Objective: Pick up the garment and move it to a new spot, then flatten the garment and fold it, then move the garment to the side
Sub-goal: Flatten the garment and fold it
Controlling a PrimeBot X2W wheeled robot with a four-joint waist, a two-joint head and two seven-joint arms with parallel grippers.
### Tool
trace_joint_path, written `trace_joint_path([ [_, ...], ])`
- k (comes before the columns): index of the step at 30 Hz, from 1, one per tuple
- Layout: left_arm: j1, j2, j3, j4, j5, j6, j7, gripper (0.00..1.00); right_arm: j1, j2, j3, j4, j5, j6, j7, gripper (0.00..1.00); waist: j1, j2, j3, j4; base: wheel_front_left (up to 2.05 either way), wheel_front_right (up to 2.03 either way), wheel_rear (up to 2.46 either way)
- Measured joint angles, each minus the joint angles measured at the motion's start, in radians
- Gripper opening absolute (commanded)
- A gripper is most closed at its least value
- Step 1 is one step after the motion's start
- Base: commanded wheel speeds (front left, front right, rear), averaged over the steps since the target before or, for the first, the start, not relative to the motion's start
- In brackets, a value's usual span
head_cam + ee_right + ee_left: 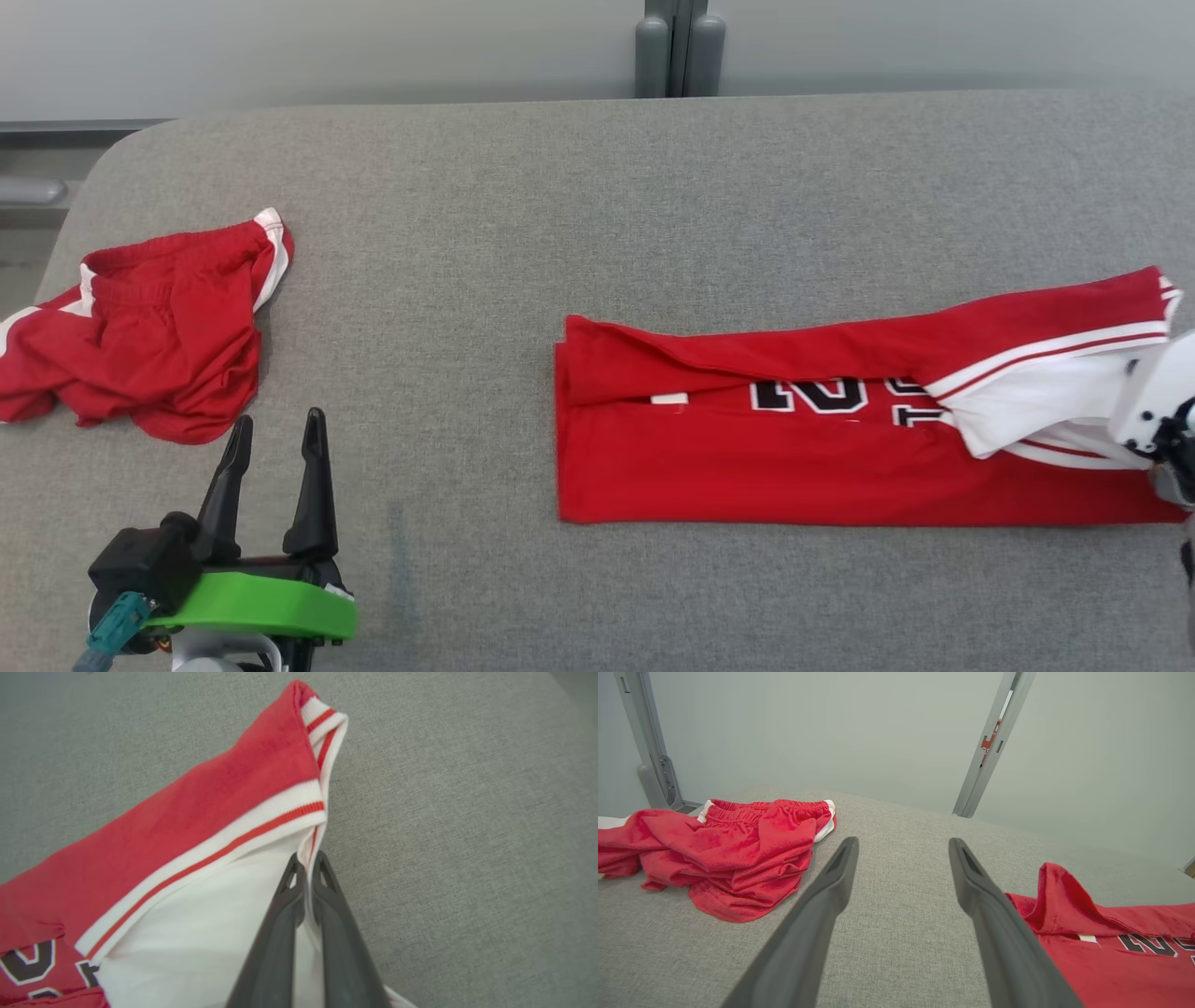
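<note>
Jersey point(747, 467) first: I can't see all of it. Its right end runs off the head view's edge and sits partly behind my pale forearm point(1153, 387). The black-and-white lettering on the chest is half tucked under a folded-over flap, so I can't read it.

What I can see is a red jersey folded into a long band, lying flat on the right half of the grey table point(560, 233). There's a white panel with red-striped trim at its right end.

In the right wrist view, the right gripper point(307, 861) has its jaws pressed together, pinching a thin white edge of the jersey just under the striped trim.

The left gripper point(278, 417) is well apart from it at the lower left. Its jaws are spread wide, with nothing between them, over bare table.

Beyond its fingertips is a crumpled pair of red shorts point(159, 345) with white side stripes, whose left edge is cut off by the frame.

Count: two red garments, two grippers, one table.
</note>
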Motion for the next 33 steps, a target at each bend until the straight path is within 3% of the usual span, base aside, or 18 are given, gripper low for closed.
trace_joint_path([
  [6, 0.010, 0.000, -0.008, 0.003, -0.007, 0.000, 0.000, 1.00, 0.033, -0.060, -0.102, -0.097, -0.075, 0.000, -0.009, 0.00, 0.0000, 0.0000, -0.016, -0.012, 0.00, 0.00, 0.00],
  [13, 0.018, -0.002, -0.020, 0.011, -0.013, 0.000, 0.000, 1.00, 0.085, 0.000, -0.116, -0.247, -0.102, 0.000, 0.080, 0.00, 0.0000, 0.0000, -0.031, -0.020, 0.00, 0.00, 0.00],
  [25, 0.017, -0.005, -0.029, 0.025, -0.028, 0.000, 0.000, 1.00, 0.126, 0.112, 0.309, -0.462, 0.047, 0.000, 0.217, 0.00, 0.0000, 0.0000, -0.041, 0.002, 0.00, 0.00, 0.00],
  [33, 0.017, -0.005, -0.030, 0.031, -0.031, 0.000, 0.000, 1.00, 0.088, 0.159, 0.534, -0.392, 0.110, -0.001, 0.189, 0.00, 0.0000, 0.0000, -0.045, 0.030, 0.00, 0.00, 0.00],
])
